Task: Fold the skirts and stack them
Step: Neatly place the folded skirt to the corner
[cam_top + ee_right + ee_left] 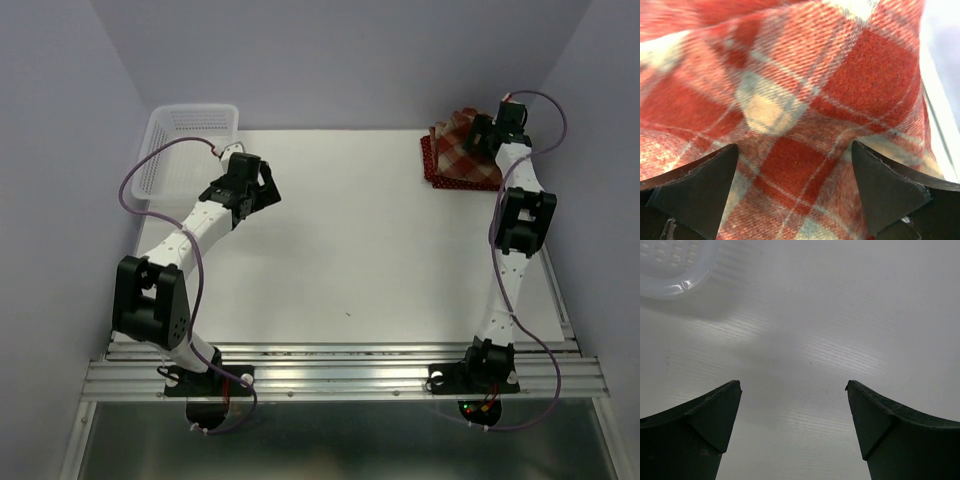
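The plaid skirt [457, 140] lies on top of a dark red polka-dot skirt [440, 176] in a pile at the table's far right corner. My right gripper [487, 136] is over that pile, open, its jaws wide apart just above the plaid cloth [795, 125], which fills the right wrist view. My left gripper [262, 188] is open and empty over bare table at the left, next to the basket; its view shows only the white table [805, 340] between its fingers. I cannot tell whether a second polka-dot skirt lies in the pile.
A white slotted plastic basket [185, 150] stands at the far left corner; its corner shows in the left wrist view [675, 270]. The white table [350, 250] is walled at the back and on both sides. A metal rail [340, 375] runs along the near edge.
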### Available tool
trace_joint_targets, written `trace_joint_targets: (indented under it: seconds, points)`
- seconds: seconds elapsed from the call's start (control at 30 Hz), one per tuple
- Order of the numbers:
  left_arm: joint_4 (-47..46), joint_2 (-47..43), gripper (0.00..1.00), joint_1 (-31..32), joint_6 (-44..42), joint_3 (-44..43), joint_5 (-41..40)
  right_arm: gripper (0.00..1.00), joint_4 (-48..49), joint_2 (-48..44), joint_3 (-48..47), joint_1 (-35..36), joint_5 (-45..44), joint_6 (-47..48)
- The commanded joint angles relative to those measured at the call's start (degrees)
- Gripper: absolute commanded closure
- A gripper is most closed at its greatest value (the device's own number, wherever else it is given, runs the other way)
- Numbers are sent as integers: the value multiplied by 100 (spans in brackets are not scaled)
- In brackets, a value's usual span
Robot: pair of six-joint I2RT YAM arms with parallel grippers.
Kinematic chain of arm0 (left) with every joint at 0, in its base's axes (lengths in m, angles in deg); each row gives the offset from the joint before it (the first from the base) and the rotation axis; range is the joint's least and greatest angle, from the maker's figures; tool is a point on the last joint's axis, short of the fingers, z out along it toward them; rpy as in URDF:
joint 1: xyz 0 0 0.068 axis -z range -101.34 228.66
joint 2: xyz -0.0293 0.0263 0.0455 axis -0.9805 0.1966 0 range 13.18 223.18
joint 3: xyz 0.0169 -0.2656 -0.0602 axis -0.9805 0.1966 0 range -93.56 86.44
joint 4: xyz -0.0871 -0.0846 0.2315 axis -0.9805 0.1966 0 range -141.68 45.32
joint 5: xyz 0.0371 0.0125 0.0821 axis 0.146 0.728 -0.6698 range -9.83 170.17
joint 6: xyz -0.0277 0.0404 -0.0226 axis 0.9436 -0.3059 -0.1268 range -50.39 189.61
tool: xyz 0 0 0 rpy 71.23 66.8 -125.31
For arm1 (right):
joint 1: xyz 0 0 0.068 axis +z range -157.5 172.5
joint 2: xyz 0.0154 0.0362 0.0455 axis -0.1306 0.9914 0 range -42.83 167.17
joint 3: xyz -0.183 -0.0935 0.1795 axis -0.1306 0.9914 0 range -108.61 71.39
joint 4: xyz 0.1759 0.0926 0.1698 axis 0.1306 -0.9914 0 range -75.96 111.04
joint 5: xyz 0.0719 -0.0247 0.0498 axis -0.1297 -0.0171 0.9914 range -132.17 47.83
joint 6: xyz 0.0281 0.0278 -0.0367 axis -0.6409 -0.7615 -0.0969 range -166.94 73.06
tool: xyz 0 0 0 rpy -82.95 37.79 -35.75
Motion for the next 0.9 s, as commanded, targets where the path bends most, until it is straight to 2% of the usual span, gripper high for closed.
trace_joint_targets:
  seconds: [0.0, 0.17, 0.27, 0.47, 0.6, 0.63, 0.73, 0.83, 0.87]
  points:
    - [-228, -29, 1, -38, 12, -166, 139, 0, 367, -384, -237, -3, 363, 396]
    - [-176, -327, 1, -38, 65, -123, 139, 0, 421, -1359, 44, -3, 284, 283]
    - [-140, -731, 1, -38, 188, 131, 165, 0, 245, -2307, 649, -3, 179, -199]
    - [96, -1952, 1, -38, 557, 712, -89, 0, 183, -4917, 3600, -3, -50, -1341]
    - [465, -2655, 1, -38, 873, 993, -309, 0, 288, -6795, 5376, -3, -112, -1817]
    - [466, -2761, 1, -38, 908, 1046, -327, 0, 289, -6801, 5736, -3, -112, -1896]
    - [589, -3122, 1, -38, 988, 1266, -309, 0, 429, -8211, 7238, -3, -146, -2046]
    - [694, -3455, 1, -38, 1041, 1485, -344, 0, 228, -9091, 8039, -3, -427, -1994]
    - [695, -3535, 1, -38, 1041, 1486, -353, 0, 175, -9095, 8043, -3, -489, -1968]
